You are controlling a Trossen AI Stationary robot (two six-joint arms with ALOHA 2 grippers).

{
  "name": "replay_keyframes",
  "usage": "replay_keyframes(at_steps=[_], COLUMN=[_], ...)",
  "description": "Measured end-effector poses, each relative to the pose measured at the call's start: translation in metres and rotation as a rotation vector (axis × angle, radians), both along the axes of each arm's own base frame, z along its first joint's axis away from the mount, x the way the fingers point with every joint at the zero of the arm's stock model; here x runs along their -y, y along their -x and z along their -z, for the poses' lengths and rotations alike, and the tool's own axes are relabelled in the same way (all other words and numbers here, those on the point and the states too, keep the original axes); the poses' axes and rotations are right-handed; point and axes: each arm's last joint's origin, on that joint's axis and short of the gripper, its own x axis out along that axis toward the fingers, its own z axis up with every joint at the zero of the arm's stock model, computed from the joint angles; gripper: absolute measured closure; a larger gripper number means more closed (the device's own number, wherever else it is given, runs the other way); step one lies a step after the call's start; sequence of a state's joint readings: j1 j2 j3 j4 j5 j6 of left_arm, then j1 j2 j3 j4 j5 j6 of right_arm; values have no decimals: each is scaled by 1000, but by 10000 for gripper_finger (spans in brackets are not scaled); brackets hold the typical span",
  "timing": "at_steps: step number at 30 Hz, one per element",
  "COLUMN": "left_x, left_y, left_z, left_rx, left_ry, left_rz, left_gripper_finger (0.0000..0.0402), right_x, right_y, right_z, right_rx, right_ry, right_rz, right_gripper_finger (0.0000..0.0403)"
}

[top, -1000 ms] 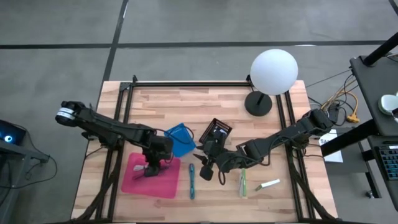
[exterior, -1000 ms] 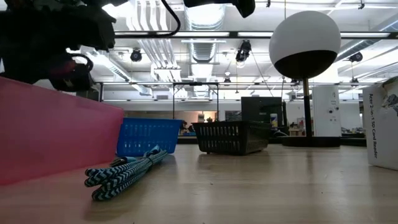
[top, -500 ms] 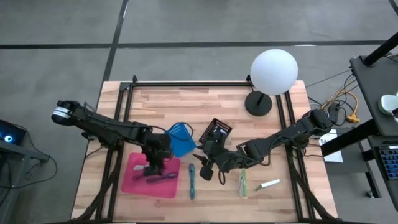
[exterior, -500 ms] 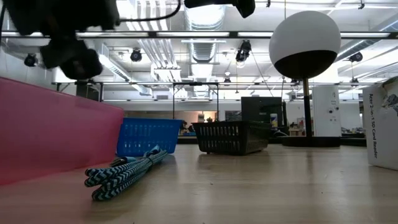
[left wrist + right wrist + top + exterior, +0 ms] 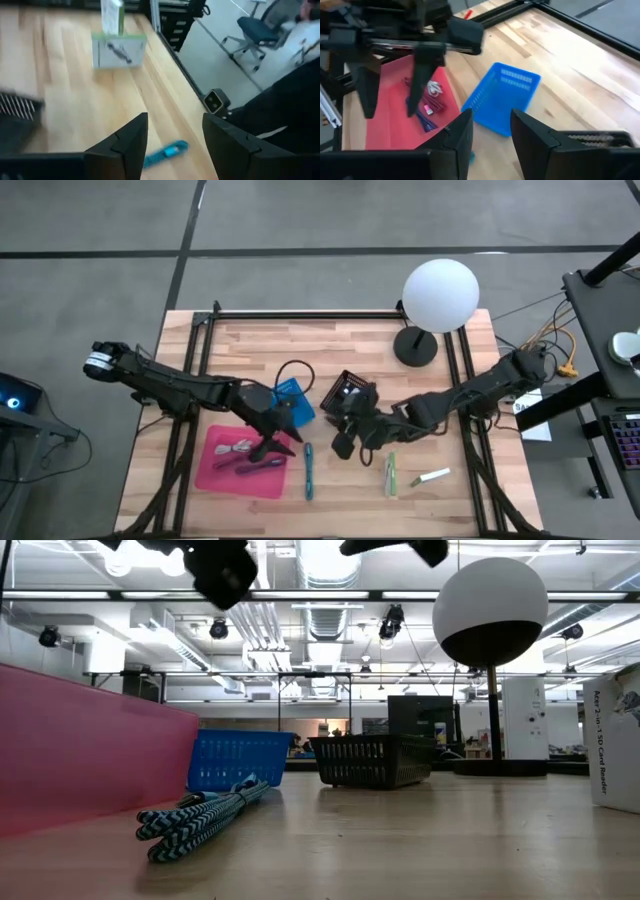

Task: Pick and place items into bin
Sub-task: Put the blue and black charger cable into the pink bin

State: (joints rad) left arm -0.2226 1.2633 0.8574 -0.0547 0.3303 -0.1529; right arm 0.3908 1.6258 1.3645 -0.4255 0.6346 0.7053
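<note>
A pink tray (image 5: 225, 470) at the near left holds purple cables (image 5: 262, 465) and a small white thing (image 5: 240, 446); they also show in the right wrist view (image 5: 422, 112). A teal cable (image 5: 309, 470) lies on the table right of the tray, and a white stick (image 5: 434, 476) lies at the near right. My left gripper (image 5: 278, 442) is open and empty above the tray's right edge; its wrist view (image 5: 175, 122) shows the teal cable (image 5: 165, 152) below it. My right gripper (image 5: 342, 445) is open and empty (image 5: 491, 117), near the black basket (image 5: 350, 392).
A blue basket (image 5: 293, 402) and the black basket stand mid-table. A green and white box (image 5: 390, 473) lies at the near right. A white globe lamp (image 5: 440, 295) stands at the far right. Black frame rails run along the table's edges.
My left gripper has risen from the pink tray and gone toward the table's right edge, turning as it went. Purple cables and a white thing now lie uncovered in the tray. My right gripper has drawn back a little toward the far right.
</note>
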Motion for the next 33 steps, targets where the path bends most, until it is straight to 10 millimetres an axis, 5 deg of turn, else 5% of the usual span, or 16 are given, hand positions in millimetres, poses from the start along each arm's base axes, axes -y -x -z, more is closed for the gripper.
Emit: replay_keyframes(at_steps=[13, 33], left_x=[10, 39], left_y=[-41, -88], left_z=[23, 91], left_rx=[-19, -211], left_ry=[-298, -569], left_rz=[165, 471], left_gripper_finger=[229, 229], right_x=[1, 2], right_y=[37, 39], right_z=[-44, -46], right_rx=[130, 120], right_ry=[47, 121], right_rz=[72, 85], right_gripper_finger=[315, 328])
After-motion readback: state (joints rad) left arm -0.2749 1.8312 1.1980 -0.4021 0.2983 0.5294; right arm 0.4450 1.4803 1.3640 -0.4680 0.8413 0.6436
